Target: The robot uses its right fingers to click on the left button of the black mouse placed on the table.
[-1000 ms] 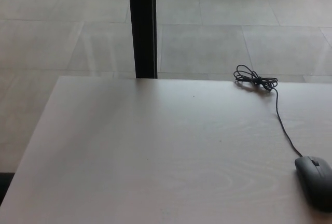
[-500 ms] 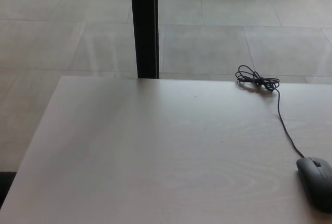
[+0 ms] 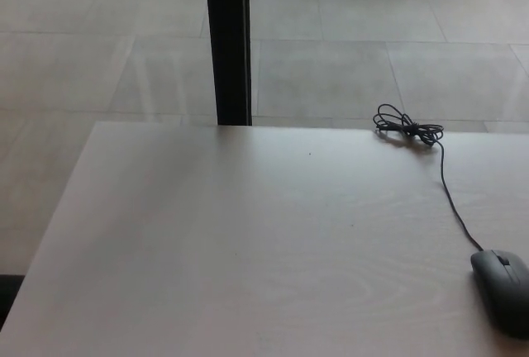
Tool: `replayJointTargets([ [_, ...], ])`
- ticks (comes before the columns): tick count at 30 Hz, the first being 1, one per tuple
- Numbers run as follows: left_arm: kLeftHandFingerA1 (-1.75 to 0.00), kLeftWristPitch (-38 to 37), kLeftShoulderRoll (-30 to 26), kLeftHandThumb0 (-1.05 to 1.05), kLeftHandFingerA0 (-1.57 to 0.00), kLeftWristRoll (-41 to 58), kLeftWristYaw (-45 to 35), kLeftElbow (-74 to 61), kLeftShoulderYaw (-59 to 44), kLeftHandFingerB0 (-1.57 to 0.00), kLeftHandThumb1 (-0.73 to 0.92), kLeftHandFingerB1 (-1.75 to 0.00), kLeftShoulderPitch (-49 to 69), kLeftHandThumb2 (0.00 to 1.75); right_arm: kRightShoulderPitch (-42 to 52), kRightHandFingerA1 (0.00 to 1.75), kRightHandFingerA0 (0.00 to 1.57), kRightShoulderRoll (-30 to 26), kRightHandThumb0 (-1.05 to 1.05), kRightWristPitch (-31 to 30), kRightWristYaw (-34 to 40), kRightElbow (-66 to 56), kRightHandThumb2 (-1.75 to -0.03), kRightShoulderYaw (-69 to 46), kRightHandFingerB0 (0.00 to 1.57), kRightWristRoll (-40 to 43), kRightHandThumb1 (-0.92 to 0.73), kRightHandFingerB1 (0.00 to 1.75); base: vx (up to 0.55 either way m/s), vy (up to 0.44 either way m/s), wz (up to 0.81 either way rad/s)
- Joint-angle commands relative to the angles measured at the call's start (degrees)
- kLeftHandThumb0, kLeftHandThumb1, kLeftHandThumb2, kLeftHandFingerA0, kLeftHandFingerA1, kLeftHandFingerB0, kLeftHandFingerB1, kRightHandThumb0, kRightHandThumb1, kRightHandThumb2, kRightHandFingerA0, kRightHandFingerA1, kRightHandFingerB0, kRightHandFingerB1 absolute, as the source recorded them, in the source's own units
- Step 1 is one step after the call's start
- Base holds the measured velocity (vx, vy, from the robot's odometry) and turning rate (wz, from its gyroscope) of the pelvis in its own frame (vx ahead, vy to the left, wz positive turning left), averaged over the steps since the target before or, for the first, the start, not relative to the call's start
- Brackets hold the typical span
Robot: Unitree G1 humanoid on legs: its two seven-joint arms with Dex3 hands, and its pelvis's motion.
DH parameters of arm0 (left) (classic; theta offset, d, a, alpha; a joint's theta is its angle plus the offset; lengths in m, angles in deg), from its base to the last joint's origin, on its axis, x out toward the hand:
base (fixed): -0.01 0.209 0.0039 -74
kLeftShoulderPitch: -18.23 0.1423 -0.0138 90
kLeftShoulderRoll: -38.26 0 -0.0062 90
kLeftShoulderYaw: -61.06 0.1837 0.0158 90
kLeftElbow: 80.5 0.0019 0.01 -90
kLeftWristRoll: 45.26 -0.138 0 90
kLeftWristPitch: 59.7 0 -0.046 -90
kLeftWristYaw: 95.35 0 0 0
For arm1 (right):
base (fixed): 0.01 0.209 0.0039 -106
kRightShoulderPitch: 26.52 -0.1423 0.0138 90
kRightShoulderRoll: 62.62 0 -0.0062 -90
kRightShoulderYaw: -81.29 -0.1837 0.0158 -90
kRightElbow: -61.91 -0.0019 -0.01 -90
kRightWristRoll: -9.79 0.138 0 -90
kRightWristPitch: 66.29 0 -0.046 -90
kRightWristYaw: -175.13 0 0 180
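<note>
A black mouse [image 3: 503,290] lies at the right edge of the head view, near the front of a pale wooden table [image 3: 248,249]. Part of its body is cut off by the picture's right border. Its thin black cable [image 3: 450,196] runs back toward the far edge and ends in a coiled bundle [image 3: 405,127]. Neither of my hands shows anywhere in the picture.
A black vertical post [image 3: 227,43] stands just behind the table's far edge, left of centre. Beyond it lies a grey tiled floor [image 3: 347,51]. The table's left edge runs diagonally down to the lower left corner.
The whole picture wobbled a few pixels sideways and back, so the camera moved slightly. The mouse and cable lie where they were.
</note>
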Motion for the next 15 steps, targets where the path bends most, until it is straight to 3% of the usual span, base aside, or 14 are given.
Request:
replayJointTargets([
  [1, -0.69, 0.0, -0.1, -0.99, -0.51, 0.8, 0.0, 0.0, -0.3, -0.35, 0.92, -0.47, 0.6, 0.87, 1.2, 0.49, 0.54, -0.9, -0.67, 1.4, -0.5, 1.3, -0.70, 1.4, 0.21, 3.9, -0.92, 0.32, 0.00, 0.000, 0.00],
  [2, -0.81, -0.2, -0.1, -0.96, -0.61, 0.7, 0.0, 0.2, -0.2, -0.31, 0.86, -0.54, 0.6, 1.25, 1.8, 0.67, 0.63, -0.7, -0.68, 1.6, -1.0, 0.5, -1.03, 1.9, 0.12, 4.3, -0.77, 0.43, 0.00, 0.000, 0.00],
  [3, -0.81, -0.3, -0.1, -0.96, -0.61, 0.6, 0.0, 0.2, -0.1, -0.31, 0.86, -0.54, 0.6, 1.25, 2.0, 0.67, 0.63, -0.7, -0.68, 1.5, -1.0, 0.2, -1.03, 2.2, 0.12, 4.7, -0.77, 0.43, 0.00, 0.000, 0.00],
  [4, -0.69, -0.3, -0.1, -0.93, -0.46, 0.8, 0.0, 0.3, -0.3, -0.29, 0.82, -0.53, 0.5, 1.22, 2.1, 0.70, 0.67, -1.1, -0.68, 1.6, -0.9, 0.8, -1.02, 2.9, 0.19, 4.5, -0.79, 0.45, 0.00, 0.000, 0.00],
  [6, -0.69, -0.1, -0.2, -0.93, -0.46, 1.0, 0.1, 0.4, -0.4, -0.29, 0.82, -0.53, 0.2, 1.22, 2.2, 0.70, 0.67, -1.6, -0.68, 2.0, -0.8, 1.7, -1.02, 4.1, 0.19, 4.4, -0.79, 0.45, 0.00, 0.000, 0.00],
  [7, -0.71, 0.0, -0.3, -0.94, -0.51, 0.9, 0.4, 0.4, -0.3, -0.30, 0.83, -0.53, 0.1, 1.23, 2.7, 0.63, 0.44, -1.4, -0.49, 3.5, -1.7, 1.9, -1.10, 4.7, 0.02, 4.7, -0.67, 0.43, 0.00, 0.000, 0.00],
  [8, -0.71, 0.0, -0.4, -0.94, -0.51, 0.8, 0.5, 0.4, -0.3, -0.30, 0.83, -0.53, 0.0, 1.23, 2.9, 0.63, 0.44, -1.4, -0.49, 3.8, -1.7, 1.9, -1.10, 4.9, 0.02, 5.0, -0.67, 0.43, 0.00, 0.000, 0.00],
  [9, -0.67, -0.4, -0.3, -1.00, -0.51, 0.6, 0.0, 0.1, 0.0, -0.34, 0.91, -0.46, 0.3, 0.88, 3.1, 0.50, 0.52, -1.2, -0.69, 3.5, -1.2, 1.4, -0.71, 5.2, 0.20, 5.1, -0.87, 0.34, 0.00, 0.000, 0.00],
  [10, -0.74, -0.1, -0.5, -0.92, -0.59, 0.7, -0.1, 0.2, 0.0, -0.31, 0.83, -0.53, 0.2, 1.24, 3.1, 0.79, 0.70, -1.3, -0.68, 3.4, -0.5, 1.5, -1.03, 5.9, 0.27, 4.6, -0.78, 0.49, 0.00, 0.000, 0.00],
  [11, -0.74, 0.1, -0.5, -0.92, -0.59, 0.8, -0.1, 0.3, -0.1, -0.31, 0.83, -0.53, 0.2, 1.24, 3.1, 0.79, 0.70, -1.4, -0.68, 3.4, -0.2, 1.5, -1.03, 6.4, 0.27, 4.4, -0.78, 0.49, 0.00, 0.000, 0.00],
  [12, -0.71, 0.4, -0.6, -0.96, -0.53, 0.9, 0.0, 0.3, -0.2, -0.30, 0.86, -0.52, 0.1, 1.25, 3.2, 0.63, 0.51, -1.6, -0.67, 3.2, -0.2, 1.5, -1.04, 6.8, 0.14, 4.7, -0.79, 0.43, 0.00, 0.000, 0.00],
  [13, -0.82, 0.3, -0.5, -0.89, -0.67, 0.9, 0.5, 0.3, -0.2, -0.32, 0.81, -0.54, 0.0, 1.22, 3.3, 0.49, 0.50, -1.5, -0.69, 3.0, -0.5, 1.3, -0.71, 6.9, 0.14, 5.2, -0.88, 0.31, 0.00, 0.000, 0.00],
  [15, -0.82, 0.1, -0.5, -0.89, -0.67, 0.9, 0.7, 0.3, -0.2, -0.32, 0.81, -0.54, 0.1, 1.22, 3.7, 0.49, 0.50, -1.6, -0.69, 3.1, -0.5, 1.0, -0.71, 7.2, 0.14, 5.7, -0.88, 0.31, 0.00, 0.000, 0.00],
])
